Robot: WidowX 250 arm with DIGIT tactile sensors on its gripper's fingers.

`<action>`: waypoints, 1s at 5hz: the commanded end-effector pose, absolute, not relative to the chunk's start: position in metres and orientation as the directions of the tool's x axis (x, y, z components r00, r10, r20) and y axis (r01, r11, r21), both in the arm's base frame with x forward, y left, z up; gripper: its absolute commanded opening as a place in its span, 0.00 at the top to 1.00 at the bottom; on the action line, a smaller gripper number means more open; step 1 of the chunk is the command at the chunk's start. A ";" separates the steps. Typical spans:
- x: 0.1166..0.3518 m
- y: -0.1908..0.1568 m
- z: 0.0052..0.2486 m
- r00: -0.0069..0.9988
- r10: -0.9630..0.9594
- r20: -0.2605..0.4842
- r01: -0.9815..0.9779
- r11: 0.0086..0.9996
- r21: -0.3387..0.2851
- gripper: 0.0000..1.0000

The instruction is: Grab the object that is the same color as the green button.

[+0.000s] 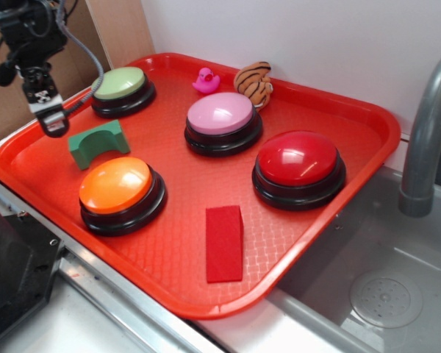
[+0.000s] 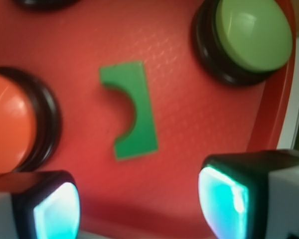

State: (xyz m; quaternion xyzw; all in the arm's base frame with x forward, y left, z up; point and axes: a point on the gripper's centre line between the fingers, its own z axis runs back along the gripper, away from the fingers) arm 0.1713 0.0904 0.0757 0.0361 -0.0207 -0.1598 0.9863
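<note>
— Right, what am I looking at on the surface?

— I see a red plastic tray [image 1: 367,118] with a fine waffle texture and a raised, rounded rim. Four glossy domed buttons sit on black bases: the green button [image 1: 119,83] at the back left, a pink button [image 1: 221,113], a red button [image 1: 298,158] and an orange button [image 1: 115,184]. A matte red wedge [image 1: 224,243] lies near the front rim; a pink duck [image 1: 205,79] and a striped plush toy [image 1: 254,83] sit at the back.

— And the object?

— The green arch block [image 2: 134,112] is flat-faced and matte, darker than the button, with a half-round cutout. It rests on the tray between the green and orange buttons, touching neither.

— The claw?

— From my wrist view the claw [image 2: 139,199] is spread wide with nothing held, its fingertips [image 2: 222,199] short of the block. In the exterior view it hangs over the tray's left rim. There's bare tray all round the block, though the rim is close on the left.
</note>
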 end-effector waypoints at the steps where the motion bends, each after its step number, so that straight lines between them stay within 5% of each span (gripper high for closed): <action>1: 0.198 0.105 0.037 0.940 -0.342 0.006 0.340 0.938 0.070 0.00; 2: 0.201 0.098 0.021 0.930 -0.362 0.057 0.361 0.932 0.030 0.00; 3: 0.204 0.093 0.013 0.929 -0.368 0.037 0.367 0.930 0.024 1.00; 4: 0.207 0.091 0.014 0.935 -0.353 0.013 0.353 0.935 0.033 1.00; 5: 0.195 0.093 0.053 0.958 -0.284 -0.039 0.286 0.950 0.122 1.00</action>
